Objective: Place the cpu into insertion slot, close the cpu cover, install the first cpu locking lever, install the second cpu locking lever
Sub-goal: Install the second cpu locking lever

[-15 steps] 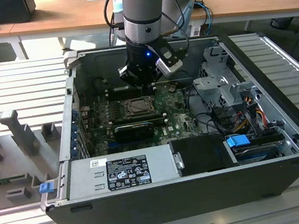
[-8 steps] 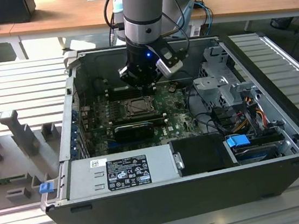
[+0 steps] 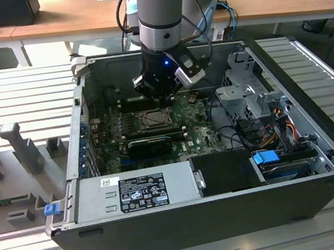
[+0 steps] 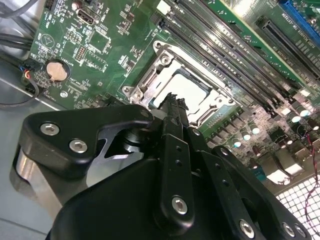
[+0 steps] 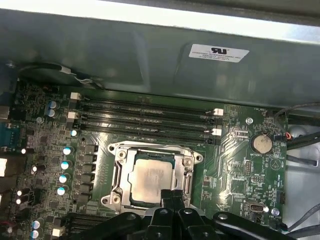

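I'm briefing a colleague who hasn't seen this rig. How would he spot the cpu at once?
Start at the green motherboard inside the open computer case. Just beside the long black memory slots sits a silvery metal cpu cover framing a square window. The cpu is the pale, flat, silvery-beige square inside that window, the only smooth, plain metal face among dark components.
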Motion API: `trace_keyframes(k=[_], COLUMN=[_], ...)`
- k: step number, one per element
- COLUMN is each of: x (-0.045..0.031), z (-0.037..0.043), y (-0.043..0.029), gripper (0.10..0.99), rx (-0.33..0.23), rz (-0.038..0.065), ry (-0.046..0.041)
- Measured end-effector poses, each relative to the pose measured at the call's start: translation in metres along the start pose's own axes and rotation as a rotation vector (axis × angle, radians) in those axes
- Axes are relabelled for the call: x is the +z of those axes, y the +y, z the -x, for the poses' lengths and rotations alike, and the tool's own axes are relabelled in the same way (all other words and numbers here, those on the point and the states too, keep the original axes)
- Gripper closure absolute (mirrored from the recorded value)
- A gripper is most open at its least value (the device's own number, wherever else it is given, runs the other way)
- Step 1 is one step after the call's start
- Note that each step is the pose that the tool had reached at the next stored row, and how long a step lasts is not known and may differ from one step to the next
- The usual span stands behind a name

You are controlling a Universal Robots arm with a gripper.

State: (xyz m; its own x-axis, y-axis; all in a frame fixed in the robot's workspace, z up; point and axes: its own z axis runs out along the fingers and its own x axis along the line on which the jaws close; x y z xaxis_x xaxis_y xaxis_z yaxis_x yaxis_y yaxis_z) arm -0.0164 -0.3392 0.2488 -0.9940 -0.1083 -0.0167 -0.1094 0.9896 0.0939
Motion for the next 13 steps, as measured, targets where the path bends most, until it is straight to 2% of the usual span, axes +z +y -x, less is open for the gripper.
trace_keyframes(k=[6, 9, 13], x=[-0.0005, -0.0010, -0.0001], z=[-0.0008, -0.0017, -0.0027], y=[-0.0075, -0.0136, -0.0166], gripper=[0.980, 0.980, 0.980], rx=[0.000, 0.000, 0.002], rz=[0.000, 0.000, 0.002], ry=[0.0000, 0.0001, 0.0083])
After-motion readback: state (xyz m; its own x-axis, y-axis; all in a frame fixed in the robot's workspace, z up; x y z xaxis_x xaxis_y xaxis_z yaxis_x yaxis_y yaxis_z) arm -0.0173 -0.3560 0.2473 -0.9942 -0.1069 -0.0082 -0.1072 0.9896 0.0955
